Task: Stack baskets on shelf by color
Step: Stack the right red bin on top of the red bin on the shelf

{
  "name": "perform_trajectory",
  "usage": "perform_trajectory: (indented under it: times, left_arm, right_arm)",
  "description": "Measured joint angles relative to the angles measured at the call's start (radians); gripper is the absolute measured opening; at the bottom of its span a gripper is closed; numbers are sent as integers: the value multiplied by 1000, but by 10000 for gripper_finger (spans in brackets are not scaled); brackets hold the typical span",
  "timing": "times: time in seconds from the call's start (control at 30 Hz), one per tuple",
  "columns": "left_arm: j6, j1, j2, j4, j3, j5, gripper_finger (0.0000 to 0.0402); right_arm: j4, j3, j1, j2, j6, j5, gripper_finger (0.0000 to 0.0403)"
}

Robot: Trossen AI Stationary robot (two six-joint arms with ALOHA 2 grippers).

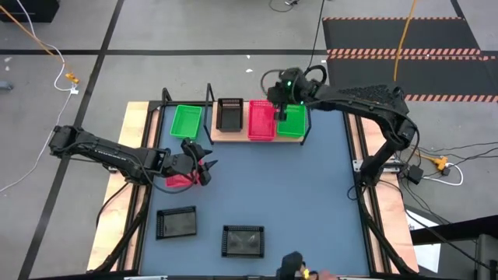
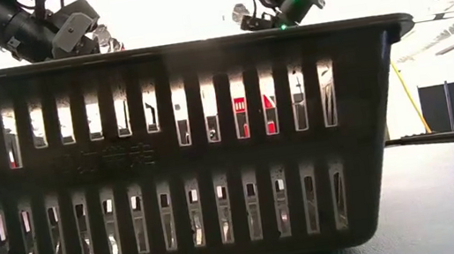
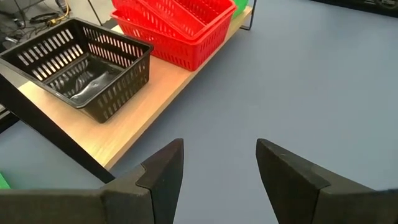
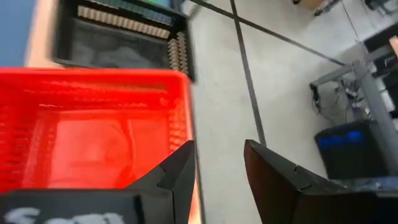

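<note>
Shelf [image 1: 237,137] sits at the far edge of the blue-grey tabletop [image 1: 311,202], light wood board in a black frame. On it, left to right in the high view: black basket [image 1: 229,114], pink-red stack [image 1: 261,120], green basket [image 1: 292,123] at the right end, partly under the right arm. Left wrist view shows the pink-red stack [image 3: 177,28] as at least two nested baskets, with the black basket [image 3: 81,62] just beside it on the board.

Another green basket [image 1: 186,121] lies off the shelf's left end, by the far-left part of the table. One pink-red basket [image 1: 180,180] is on the tabletop near the left edge, touching or just under the left gripper [image 1: 204,162]. Two black baskets near the front edge: one front-left [image 1: 176,223], one front-centre [image 1: 243,239]; the latter fills the low view [image 2: 177,152].

Left gripper hovers above the tabletop in front of the shelf, fingers [image 3: 168,168] apart, nothing between them. Right gripper [image 1: 282,109] is over the shelf's far edge, between the pink-red stack and the right green basket; fingers [image 4: 273,174] apart with a narrow gap, empty, pink-red basket [image 4: 93,130] just beside them.
</note>
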Motion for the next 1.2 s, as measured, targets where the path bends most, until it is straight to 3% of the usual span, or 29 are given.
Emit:
perform_trajectory:
  times: [0.07, 0.13, 0.23, 0.37, 0.5, 0.67, 1.03, 1.2]
  left_arm:
    - [3, 3, 0, 2, 0, 0, 202]
    - [3, 13, 0, 6, 0, 0, 202]
    - [6, 32, 0, 11, 0, 0, 202]
    - [13, 74, 0, 67, 0, 0, 202]
    - [13, 90, 0, 105, 0, 4, 202]
    - [33, 83, 0, 94, 0, 9, 202]
    - [104, 93, 0, 99, 0, 8, 202]
    - [104, 93, 0, 100, 0, -5, 202]
  right_arm:
    - [23, 0, -36, 7, 21, -72, 132]
    - [7, 47, -52, 34, 2, -59, 136]
    - [-181, 296, -50, 119, -10, 48, 140]
    - [-398, 675, -47, 261, 151, -104, 141]
    - [-607, 856, -43, 389, 188, -131, 141]
    - [-764, 818, -45, 441, 170, -130, 145]
    - [-690, 634, -44, 420, 128, -135, 143]
    - [-665, 592, -44, 421, 126, -130, 119]
